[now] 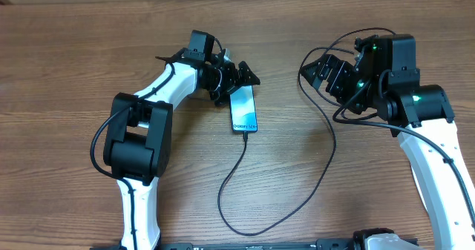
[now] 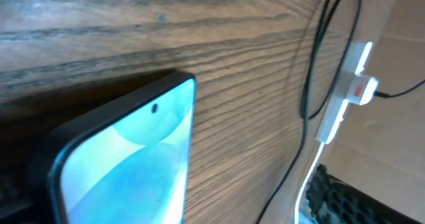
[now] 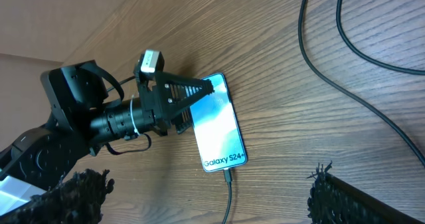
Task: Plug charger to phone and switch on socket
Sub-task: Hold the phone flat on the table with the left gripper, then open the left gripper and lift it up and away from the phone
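The phone lies flat on the wooden table with its cyan-blue screen lit and white text at its near end. The charger is a thin black cable, and its small plug tip sits in the phone's near end. My left gripper stands open at the phone's far end, one finger on each side, holding nothing. To the right, my right gripper hovers open and empty above the table. The socket, white with a red switch, shows only in the left wrist view, at the far right.
The black cable loops toward the table's front edge and runs back up on the right. More black cables cross the table near the right arm. A white cord leads from the socket.
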### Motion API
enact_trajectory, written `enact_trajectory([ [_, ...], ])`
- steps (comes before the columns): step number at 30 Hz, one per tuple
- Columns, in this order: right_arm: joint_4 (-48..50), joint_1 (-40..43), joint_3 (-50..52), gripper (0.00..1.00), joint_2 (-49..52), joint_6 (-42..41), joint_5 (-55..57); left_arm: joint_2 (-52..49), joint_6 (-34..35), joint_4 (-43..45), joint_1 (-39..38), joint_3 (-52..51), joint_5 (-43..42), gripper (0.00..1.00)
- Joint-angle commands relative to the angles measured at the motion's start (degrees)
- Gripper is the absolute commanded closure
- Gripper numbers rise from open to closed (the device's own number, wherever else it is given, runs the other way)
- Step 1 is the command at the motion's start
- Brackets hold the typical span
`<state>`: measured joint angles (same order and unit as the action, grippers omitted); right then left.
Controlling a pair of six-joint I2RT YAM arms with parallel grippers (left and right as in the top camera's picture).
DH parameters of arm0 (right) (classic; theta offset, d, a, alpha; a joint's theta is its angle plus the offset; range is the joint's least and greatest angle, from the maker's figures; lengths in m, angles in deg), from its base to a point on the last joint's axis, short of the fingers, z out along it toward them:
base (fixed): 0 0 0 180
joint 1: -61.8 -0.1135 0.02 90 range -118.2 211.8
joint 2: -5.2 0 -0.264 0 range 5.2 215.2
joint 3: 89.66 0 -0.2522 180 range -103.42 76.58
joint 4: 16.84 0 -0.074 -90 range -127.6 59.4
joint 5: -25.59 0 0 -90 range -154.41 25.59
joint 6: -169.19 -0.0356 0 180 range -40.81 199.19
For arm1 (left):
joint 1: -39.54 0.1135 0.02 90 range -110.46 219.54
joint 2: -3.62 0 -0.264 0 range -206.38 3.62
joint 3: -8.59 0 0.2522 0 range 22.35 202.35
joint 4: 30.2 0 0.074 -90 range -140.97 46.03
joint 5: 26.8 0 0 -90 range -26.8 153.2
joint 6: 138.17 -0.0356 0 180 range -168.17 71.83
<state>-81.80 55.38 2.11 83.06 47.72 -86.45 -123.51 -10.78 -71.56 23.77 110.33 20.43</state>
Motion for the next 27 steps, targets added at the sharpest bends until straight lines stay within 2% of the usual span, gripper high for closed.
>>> enact_trajectory([
  [1,0.04,0.07,-0.48,0.0,-0.81,0.5,0.61,-2.21,-0.13,-1.38,-0.33,-1.53,5.92,0.0],
  [5,-0.33,0.07,-0.48,0.0,-0.81,0.5,0.59,-2.21,-0.11,-1.44,-0.33,-1.53,6.21,0.0],
  [13,-1.29,0.07,-0.48,0.0,-0.81,1.55,0.59,-2.21,-0.11,-5.4,-0.26,-1.53,13.44,0.0],
  [27,-2.29,0.07,-0.48,0.0,-0.81,1.99,0.59,-2.21,-0.15,-9.75,0.33,-1.53,19.04,0.0],
])
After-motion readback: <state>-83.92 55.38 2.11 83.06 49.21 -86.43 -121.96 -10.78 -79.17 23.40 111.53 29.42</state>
